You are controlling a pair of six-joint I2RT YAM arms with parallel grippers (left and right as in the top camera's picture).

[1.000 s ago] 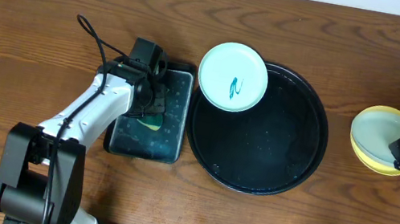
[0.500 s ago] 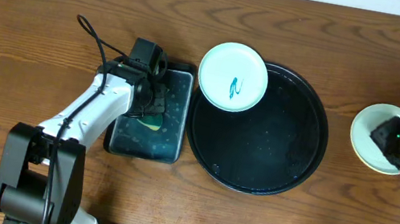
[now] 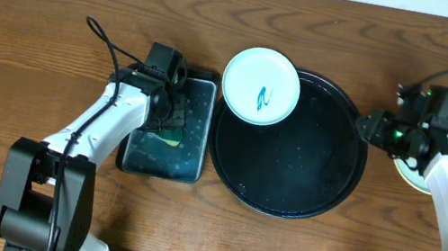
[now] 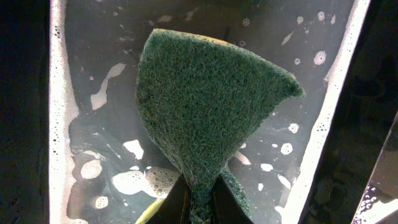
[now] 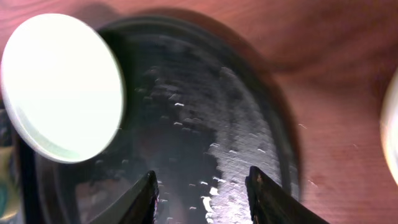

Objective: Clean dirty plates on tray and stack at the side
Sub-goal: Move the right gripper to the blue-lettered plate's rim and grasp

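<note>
1. right gripper (image 3: 369, 128): one second ago it was over the stacked plates (image 3: 406, 179) at the table's right side. it now reaches over the right rim of the round black tray (image 3: 284, 200), with its fingers apart and holding nothing.
2. stacked plates: left at the side, now mostly hidden under the right arm.
3. marked plate (image 3: 260, 86): unmoved on the tray's upper-left rim, with the teal squiggle still at its centre.
4. left gripper (image 4: 198, 186): unmoved, clamped on the green sponge (image 4: 205, 106) over the soapy rectangular tray (image 3: 191, 161).
5. reading: two plates appear finished, and the marked plate is probably the right arm's next target.
</note>
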